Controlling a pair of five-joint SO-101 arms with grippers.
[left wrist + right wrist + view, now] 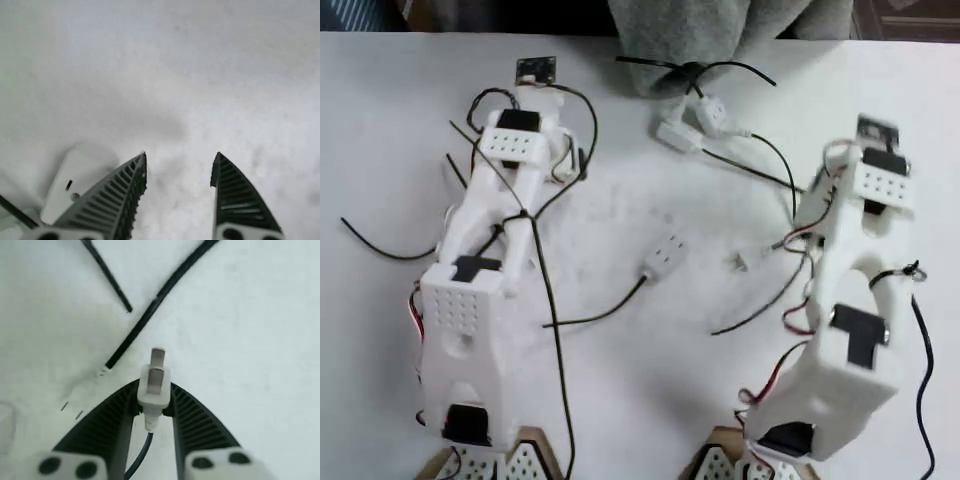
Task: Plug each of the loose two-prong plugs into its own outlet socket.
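My right gripper (154,392) is shut on a white two-prong plug (157,374). Its prongs point away from the wrist over the white table, and its dark cord runs back between the fingers. My left gripper (179,156) is open just above the bare table, with nothing between its fingers. A white rounded block (67,182) with a small dark slot lies beside one finger. In the high view a white outlet socket (665,255) on a black cord lies mid-table, with a small white plug (738,262) to its right. Two more white sockets (678,135) (712,113) lie at the back.
Loose black cords (150,315) cross the table ahead of the held plug, and more cords (550,300) trail beside the left arm (480,280). A grey cloth (720,40) sits at the table's far edge. The right arm (850,300) stands at the right.
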